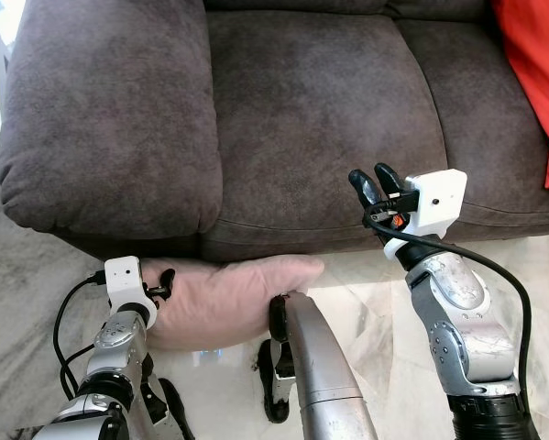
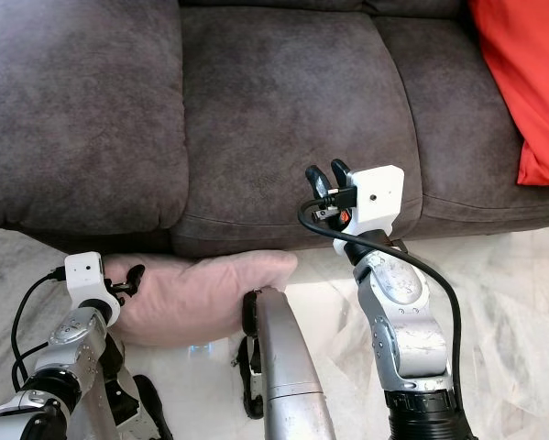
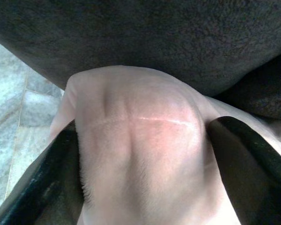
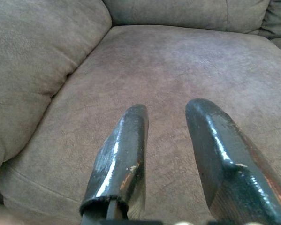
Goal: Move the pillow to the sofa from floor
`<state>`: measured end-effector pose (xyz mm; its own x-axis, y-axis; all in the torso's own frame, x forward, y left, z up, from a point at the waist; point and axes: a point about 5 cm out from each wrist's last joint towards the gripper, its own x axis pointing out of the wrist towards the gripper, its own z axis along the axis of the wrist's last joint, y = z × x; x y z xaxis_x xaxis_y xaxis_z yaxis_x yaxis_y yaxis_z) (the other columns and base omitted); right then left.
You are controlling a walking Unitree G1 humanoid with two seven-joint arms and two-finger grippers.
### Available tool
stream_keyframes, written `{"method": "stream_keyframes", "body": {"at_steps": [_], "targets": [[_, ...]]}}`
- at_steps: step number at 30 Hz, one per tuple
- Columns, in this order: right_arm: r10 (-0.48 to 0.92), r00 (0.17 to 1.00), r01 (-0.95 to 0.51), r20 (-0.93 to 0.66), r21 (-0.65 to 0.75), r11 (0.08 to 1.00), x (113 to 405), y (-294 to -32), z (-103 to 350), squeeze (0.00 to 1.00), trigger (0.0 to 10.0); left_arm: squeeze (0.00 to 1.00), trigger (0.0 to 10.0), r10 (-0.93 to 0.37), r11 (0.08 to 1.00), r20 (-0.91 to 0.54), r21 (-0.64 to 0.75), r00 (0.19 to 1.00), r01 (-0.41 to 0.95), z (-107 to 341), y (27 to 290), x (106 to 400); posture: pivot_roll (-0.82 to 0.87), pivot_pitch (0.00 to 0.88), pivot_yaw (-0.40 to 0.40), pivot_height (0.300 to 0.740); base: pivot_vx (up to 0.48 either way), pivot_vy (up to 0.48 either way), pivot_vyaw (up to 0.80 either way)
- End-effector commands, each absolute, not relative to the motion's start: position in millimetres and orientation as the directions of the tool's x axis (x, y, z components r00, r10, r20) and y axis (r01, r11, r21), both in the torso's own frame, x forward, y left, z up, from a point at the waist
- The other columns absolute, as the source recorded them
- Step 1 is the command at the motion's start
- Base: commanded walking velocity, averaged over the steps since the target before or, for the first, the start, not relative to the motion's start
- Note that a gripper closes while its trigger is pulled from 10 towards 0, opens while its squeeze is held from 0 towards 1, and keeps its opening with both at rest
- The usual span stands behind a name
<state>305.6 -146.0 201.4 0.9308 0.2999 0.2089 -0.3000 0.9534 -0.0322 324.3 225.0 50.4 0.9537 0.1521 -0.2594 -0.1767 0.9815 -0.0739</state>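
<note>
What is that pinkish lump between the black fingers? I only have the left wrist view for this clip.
Observer: It is the pillow, lying on the floor against the front of the dark sofa. The left pincer is open around its end.
Operator: Is the other arm holding it?
Observer: No. The right pincer is raised over the front edge of the sofa seat, fingers apart, holding nothing.
Operator: Is the seat free for the pillow?
Observer: The cushion under the right pincer is bare; an orange-red cushion lies further to the robot's right.
</note>
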Motion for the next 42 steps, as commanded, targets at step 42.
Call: {"method": "stream_keyframes", "body": {"at_steps": [42], "targets": [[0.272, 0.938, -0.277, 0.214, -0.007, 0.961, 312.5, -145.4, 194.3, 0.0, 10.0, 0.0, 0.0, 0.154, 0.98, -0.31, -0.076, 0.938, -0.186, 35.0, 220.5, 314.1, -0.12, 0.448, -0.253, 0.524, 0.0, 0.0, 0.0]]}}
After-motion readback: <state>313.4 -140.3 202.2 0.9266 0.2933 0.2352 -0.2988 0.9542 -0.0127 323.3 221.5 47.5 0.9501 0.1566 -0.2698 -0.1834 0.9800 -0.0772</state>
